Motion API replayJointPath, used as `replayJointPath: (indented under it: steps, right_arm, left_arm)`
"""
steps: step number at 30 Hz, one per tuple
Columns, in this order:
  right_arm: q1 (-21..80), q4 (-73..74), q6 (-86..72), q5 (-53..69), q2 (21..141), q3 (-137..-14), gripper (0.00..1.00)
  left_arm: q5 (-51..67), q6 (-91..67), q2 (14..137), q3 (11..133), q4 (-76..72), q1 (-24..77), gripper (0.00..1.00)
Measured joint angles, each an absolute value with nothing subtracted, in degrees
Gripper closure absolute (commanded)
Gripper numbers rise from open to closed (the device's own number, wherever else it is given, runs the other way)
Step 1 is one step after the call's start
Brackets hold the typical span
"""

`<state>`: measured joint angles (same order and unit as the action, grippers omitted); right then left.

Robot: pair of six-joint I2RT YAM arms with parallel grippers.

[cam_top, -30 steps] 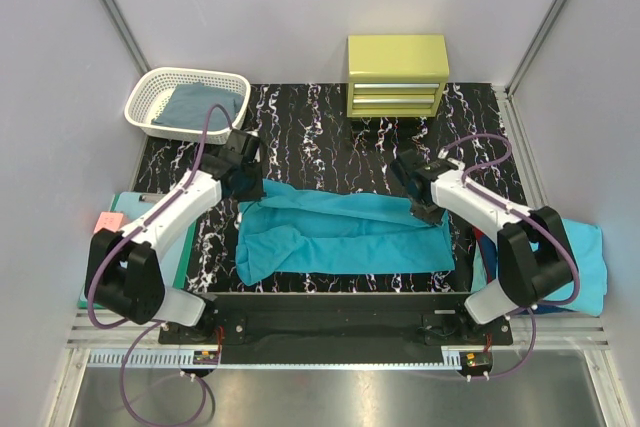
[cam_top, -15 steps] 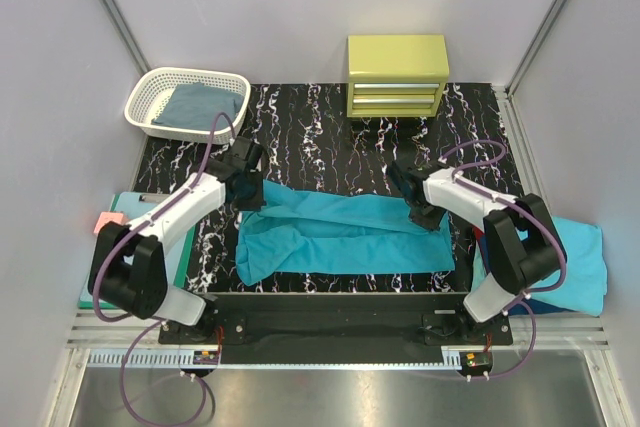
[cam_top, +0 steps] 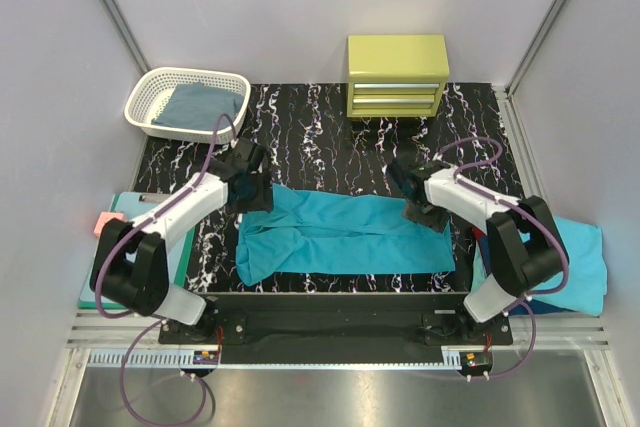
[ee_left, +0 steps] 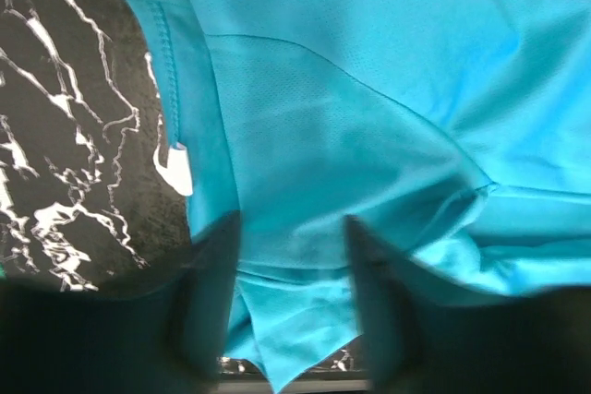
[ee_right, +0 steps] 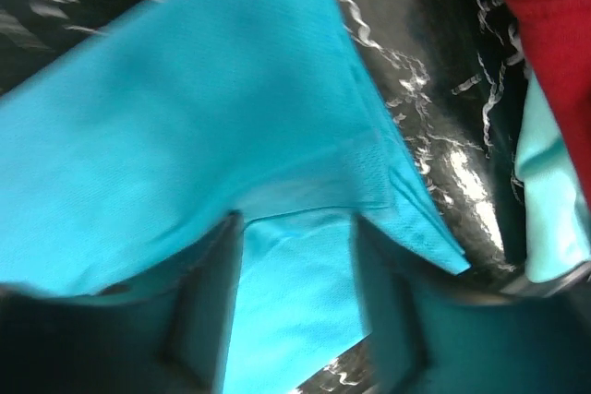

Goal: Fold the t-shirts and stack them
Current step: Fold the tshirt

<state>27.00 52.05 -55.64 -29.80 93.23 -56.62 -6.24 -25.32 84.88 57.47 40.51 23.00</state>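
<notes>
table (cam_top: 320, 137): black marble top | teal t-shirt (cam_top: 345, 239) near-centre; white basket (cam_top: 138, 107) far-left; yellow drawer chest (cam_top: 397, 75) far-centre

Both claws have let go. The left claw (cam_top: 250, 190) at the teal t-shirt's (cam_top: 340, 237) far left corner and the right claw (cam_top: 418, 213) at its far right corner were pinched shut a moment ago and now stand parted. The shirt's far edge has settled slack on the worktop (cam_top: 330, 137).
</notes>
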Motion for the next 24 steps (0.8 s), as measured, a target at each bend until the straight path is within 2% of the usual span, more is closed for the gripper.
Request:
replayJointPath:
  steps: [2, 5, 7, 8, 9, 10, 13, 16, 24]
  right_arm:
    - [27.00, 51.62, -52.95, -29.23, 91.07, -57.98, 0.25]
    - [27.00, 50.83, -49.54, -28.95, 88.79, -62.70, 0.29]
    - [27.00, 49.69, -47.46, -28.88, 87.90, -66.28, 0.61]
    - [27.00, 49.01, -46.54, -28.93, 87.68, -67.53, 0.73]
    - [27.00, 48.34, -45.91, -29.02, 87.64, -68.36, 0.94]
    - [27.00, 47.57, -45.50, -29.10, 87.64, -68.66, 1.00]
    - [27.00, 47.11, -44.99, -29.17, 89.43, -68.66, 1.00]
    - [26.94, 46.81, -45.06, -29.04, 94.08, -68.64, 1.00]
    - [26.70, 46.81, -45.47, -28.88, 101.84, -68.60, 1.00]
  left_arm:
    - [-6.52, -25.69, 82.30, 57.28, 40.27, 23.11, 0.25]
    - [-6.72, -25.78, 77.71, 57.36, 39.44, 23.18, 0.24]
    - [-6.74, -25.76, 75.96, 58.19, 39.05, 23.20, 0.31]
    - [-6.72, -25.71, 75.92, 58.70, 38.65, 23.20, 0.34]
    - [-6.68, -25.74, 76.31, 59.02, 38.00, 23.20, 0.43]
    - [-6.59, -25.80, 77.08, 59.27, 37.50, 23.20, 0.48]
    - [-5.65, -26.09, 80.90, 59.51, 35.90, 23.20, 0.64]
    - [-4.23, -26.37, 85.03, 59.51, 35.00, 23.27, 0.71]
    - [-2.28, -26.37, 87.88, 59.42, 34.17, 23.57, 0.72]
